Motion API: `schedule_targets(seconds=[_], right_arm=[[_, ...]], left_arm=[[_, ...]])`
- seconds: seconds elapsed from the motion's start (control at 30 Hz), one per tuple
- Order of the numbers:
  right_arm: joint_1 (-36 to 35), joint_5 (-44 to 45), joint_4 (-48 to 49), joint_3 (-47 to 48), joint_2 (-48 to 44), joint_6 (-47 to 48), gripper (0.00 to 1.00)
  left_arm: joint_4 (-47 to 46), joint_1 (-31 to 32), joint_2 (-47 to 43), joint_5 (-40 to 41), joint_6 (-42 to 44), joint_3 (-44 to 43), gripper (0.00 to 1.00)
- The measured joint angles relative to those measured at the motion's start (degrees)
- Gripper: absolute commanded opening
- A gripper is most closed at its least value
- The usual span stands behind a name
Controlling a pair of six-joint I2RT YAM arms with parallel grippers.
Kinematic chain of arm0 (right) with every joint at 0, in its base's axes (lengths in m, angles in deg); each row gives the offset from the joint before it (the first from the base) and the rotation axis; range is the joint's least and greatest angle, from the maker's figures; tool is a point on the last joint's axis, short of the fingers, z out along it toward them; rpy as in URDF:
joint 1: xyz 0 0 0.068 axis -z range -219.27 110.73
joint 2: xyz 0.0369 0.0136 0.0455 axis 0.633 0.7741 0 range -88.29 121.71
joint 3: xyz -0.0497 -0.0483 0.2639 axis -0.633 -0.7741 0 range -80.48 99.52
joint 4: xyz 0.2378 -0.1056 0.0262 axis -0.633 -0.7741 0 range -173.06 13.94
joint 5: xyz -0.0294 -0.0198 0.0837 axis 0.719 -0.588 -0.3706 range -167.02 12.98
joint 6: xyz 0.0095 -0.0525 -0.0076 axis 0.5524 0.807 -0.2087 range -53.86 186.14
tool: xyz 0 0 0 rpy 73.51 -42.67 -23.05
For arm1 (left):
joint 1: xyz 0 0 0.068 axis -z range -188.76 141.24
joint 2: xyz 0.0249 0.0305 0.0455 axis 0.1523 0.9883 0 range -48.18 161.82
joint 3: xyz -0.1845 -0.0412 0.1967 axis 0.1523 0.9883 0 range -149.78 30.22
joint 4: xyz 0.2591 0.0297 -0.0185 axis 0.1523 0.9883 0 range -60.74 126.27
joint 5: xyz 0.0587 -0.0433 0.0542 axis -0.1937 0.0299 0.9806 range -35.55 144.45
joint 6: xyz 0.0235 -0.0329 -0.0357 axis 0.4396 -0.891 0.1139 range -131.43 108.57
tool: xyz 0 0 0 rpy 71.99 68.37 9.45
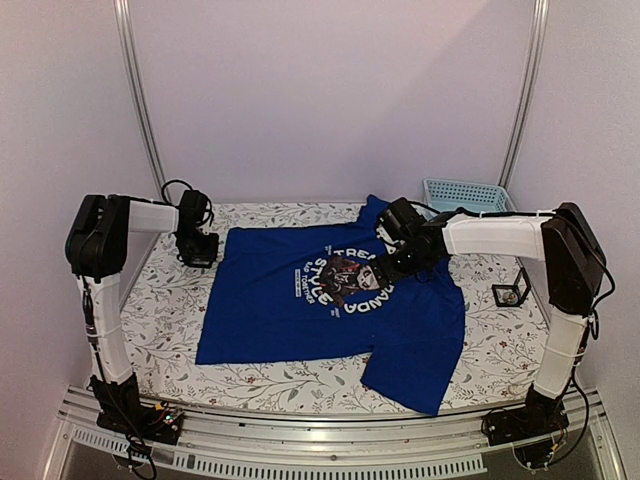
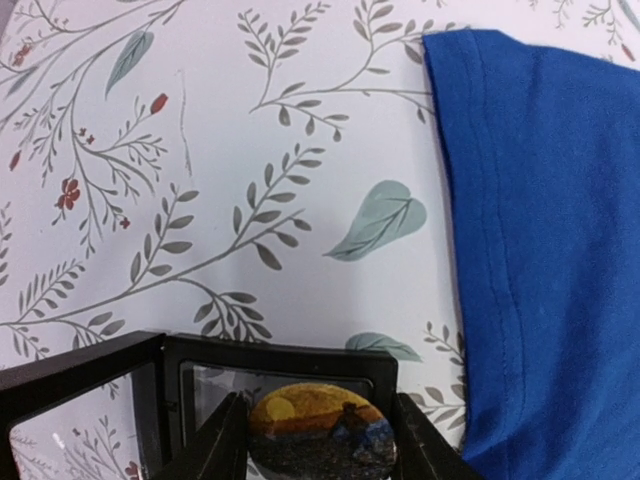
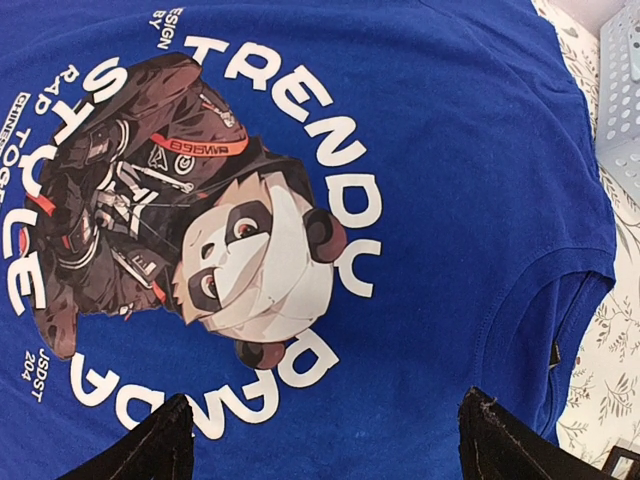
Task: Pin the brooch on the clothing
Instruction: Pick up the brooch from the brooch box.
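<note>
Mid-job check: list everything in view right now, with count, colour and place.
T-shirt: one, royal blue, panda print, flat mid-table.
brooch: one, round, orange-and-dark picture, at the black box.
black box: one, black, open, left of the T-shirt hem.
small black case: one, black, right of the T-shirt.
basket: one, light blue, far right corner.
tablecloth: one, white with leaf print, under everything.
left gripper: one, black, fingers either side of the brooch.
right gripper: one, black, open above the panda print.
</note>
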Motion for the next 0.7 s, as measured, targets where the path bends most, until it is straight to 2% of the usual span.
schedule_targets(seconds=[0.37, 0.53, 0.7], right_arm=[[0.0, 0.0, -0.5, 0.0, 0.6, 0.1, 0.9], [0.0, 0.0, -0.8, 0.0, 0.6, 0.2, 0.9], [0.0, 0.0, -0.8, 0.0, 0.6, 0.3, 0.9]], left_arm=[[-0.1, -0.3, 0.0, -1.2, 0.0, 0.0, 0.36], [-0.2, -0.3, -0.1, -0.9, 0.0, 0.1, 0.19], [-0.2, -0.3, -0.8, -0.5, 0.1, 0.4, 0.18]])
